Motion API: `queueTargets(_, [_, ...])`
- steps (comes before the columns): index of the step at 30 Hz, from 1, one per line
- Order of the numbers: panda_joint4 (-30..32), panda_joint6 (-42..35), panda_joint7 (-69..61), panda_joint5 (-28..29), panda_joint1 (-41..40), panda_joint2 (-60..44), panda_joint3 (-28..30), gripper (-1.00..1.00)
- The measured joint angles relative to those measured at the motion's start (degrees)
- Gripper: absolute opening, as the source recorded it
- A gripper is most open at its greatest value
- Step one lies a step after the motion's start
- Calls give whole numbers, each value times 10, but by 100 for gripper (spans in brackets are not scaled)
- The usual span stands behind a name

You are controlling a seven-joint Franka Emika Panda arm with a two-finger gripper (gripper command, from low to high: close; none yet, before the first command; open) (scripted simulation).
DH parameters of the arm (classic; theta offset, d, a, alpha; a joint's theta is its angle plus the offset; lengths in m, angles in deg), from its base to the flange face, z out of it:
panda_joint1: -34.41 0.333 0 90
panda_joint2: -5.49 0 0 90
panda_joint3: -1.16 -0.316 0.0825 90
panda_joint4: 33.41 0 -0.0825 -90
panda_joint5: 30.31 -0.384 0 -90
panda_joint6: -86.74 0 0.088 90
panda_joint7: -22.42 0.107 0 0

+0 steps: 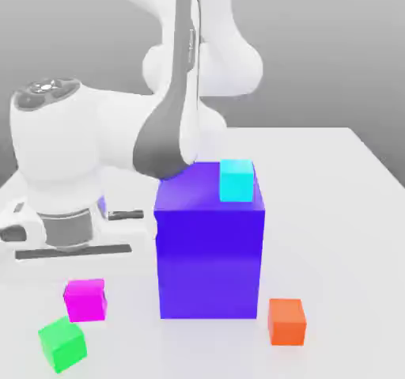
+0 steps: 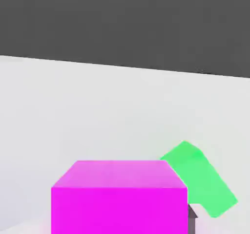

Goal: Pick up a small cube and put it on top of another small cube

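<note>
So the pink cube is held in my gripper above the white table, near the exterior view's left front, with the green cube just beside it and slightly nearer the camera. In my hand view the pink cube looms close and the green cube lies just past it, tilted. I judge nothing is stacked yet: the pink cube is still in my gripper, lifted off the table. The big blue block stands in the middle with a cyan cube on top; an orange cube lies toward the exterior view's right. My fingers are closed on the pink cube. Only placing remains.
</note>
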Motion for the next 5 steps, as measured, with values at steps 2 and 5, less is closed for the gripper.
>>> queueTargets(2, [-4,28,-16,-21,-14,-33,-12,100])
queueTargets(5, [-4,28,-16,-21,-14,-33,-12,100])
